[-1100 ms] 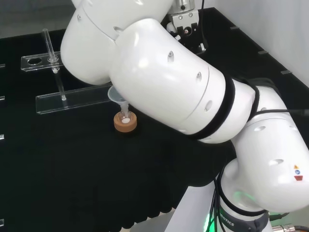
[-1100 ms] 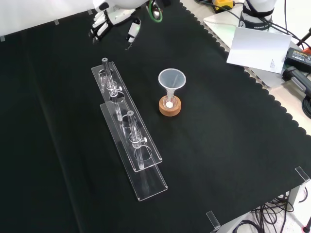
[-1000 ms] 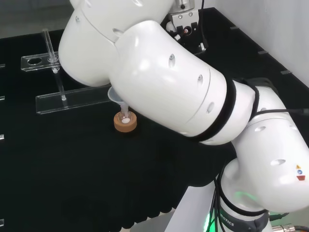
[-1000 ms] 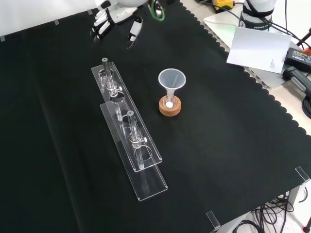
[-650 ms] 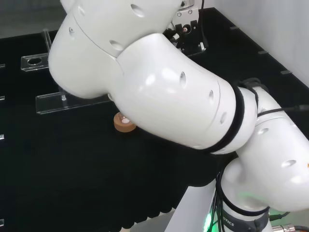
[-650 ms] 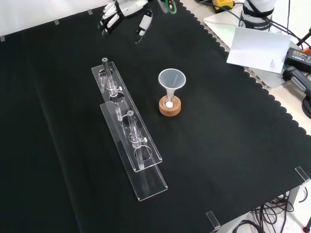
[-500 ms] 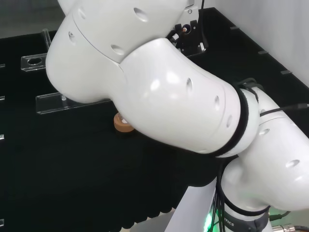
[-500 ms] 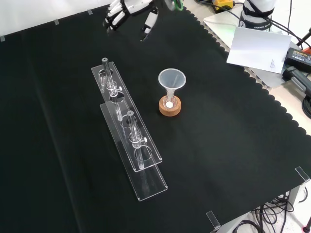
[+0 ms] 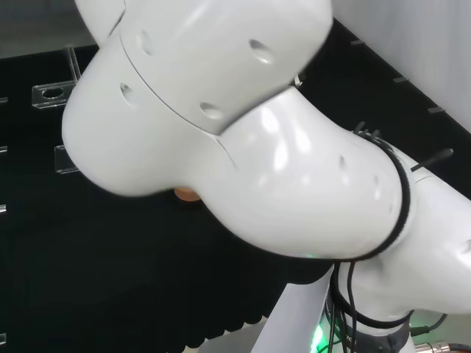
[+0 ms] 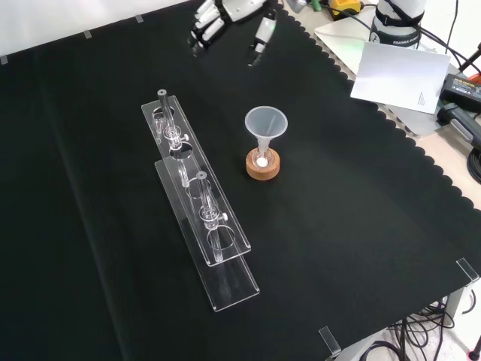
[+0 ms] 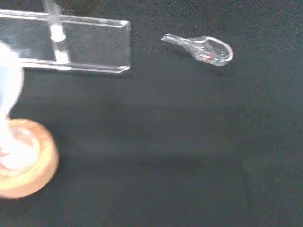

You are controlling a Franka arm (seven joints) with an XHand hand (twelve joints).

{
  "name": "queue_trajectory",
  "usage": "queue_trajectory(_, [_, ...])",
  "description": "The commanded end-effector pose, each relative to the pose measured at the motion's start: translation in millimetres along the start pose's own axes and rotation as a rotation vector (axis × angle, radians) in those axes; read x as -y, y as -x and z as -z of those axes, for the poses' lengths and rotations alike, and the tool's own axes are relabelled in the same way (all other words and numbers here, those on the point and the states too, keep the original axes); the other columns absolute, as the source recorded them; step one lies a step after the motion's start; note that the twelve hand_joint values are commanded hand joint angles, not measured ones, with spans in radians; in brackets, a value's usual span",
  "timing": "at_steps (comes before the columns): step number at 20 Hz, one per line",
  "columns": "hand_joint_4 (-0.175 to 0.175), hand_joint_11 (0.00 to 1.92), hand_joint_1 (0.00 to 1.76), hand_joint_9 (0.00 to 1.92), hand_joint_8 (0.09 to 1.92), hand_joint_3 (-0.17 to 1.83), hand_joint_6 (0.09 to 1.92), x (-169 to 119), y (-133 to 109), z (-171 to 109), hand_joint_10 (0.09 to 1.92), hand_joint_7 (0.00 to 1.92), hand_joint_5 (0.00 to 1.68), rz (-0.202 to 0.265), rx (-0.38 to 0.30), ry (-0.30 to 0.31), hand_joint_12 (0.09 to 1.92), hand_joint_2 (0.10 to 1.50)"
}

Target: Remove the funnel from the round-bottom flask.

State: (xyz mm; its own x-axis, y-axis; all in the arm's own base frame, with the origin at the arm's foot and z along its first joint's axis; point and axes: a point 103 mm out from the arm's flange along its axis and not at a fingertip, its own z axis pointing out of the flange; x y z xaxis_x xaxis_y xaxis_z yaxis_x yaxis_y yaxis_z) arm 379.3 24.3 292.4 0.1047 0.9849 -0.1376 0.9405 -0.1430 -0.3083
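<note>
You have the hand (image 10: pixel 229 16) above the cloth's (image 10: pixel 361 226) far edge, fingers spread and empty, well apart from the funnel (image 10: pixel 265 125) seated in the cork-ringed flask (image 10: pixel 262 159).

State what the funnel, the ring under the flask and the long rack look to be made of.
Funnel: clear, slightly frosted plastic or glass; the cloth shows dimly through its cone. Ring stand: probably cork, matte tan with a grainy look. Long rack: clear acrylic or glass, glossy, with bright edges and see-through plates.
</note>
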Motion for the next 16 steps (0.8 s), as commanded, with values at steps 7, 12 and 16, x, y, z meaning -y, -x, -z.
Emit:
queue_trajectory(7, [-0.061, 0.34, 0.72, 0.28, 0.61, -0.17, 0.09, 65, -73, -1, 0.72, 0.00, 0.21, 0.105, -0.009, -0.056, 1.42, 0.91])
queue_trajectory(12, [-0.068, 0.35, 0.71, 0.21, 0.50, -0.17, 0.09, 69, -83, -7, 0.75, 0.00, 0.18, 0.127, 0.014, -0.068, 1.43, 0.90])
queue_trajectory(16, [-0.073, 0.34, 0.71, 0.12, 0.34, -0.17, 0.09, 68, -93, -13, 0.80, 0.00, 0.12, 0.144, 0.041, -0.084, 1.45, 0.89])
